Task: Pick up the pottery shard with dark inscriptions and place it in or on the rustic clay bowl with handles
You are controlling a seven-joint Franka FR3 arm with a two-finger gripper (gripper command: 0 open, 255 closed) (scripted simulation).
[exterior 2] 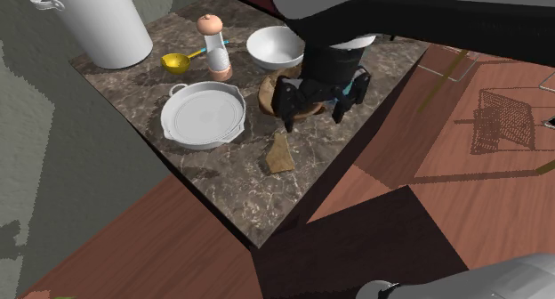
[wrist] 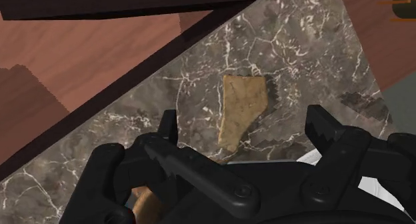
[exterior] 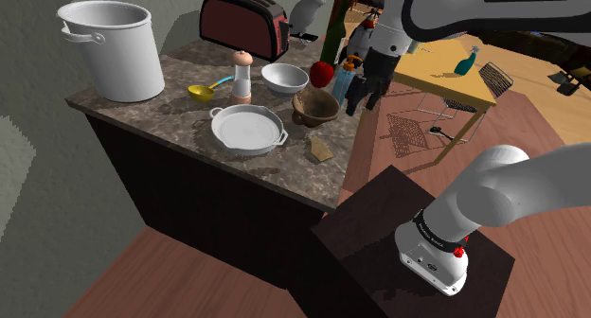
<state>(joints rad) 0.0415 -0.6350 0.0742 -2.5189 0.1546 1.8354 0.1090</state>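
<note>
Hovering above the bench [exterior 2: 233, 199], claw [exterior 2: 316, 110] spread wide, empty. Shard [exterior 2: 279, 155] lies flat near the bench edge, close to the clay bowl [exterior: 315, 106]. Risks: fingertips strike stone, or skid the thin shard off the edge.

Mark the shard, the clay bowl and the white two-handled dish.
pottery shard [wrist: 241, 113], wrist view, middle of its flat face.
clay bowl [exterior: 317, 102], shoulder view, bare inside.
white dish [exterior 2: 203, 117], second exterior view, bare floor of the dish.
</note>
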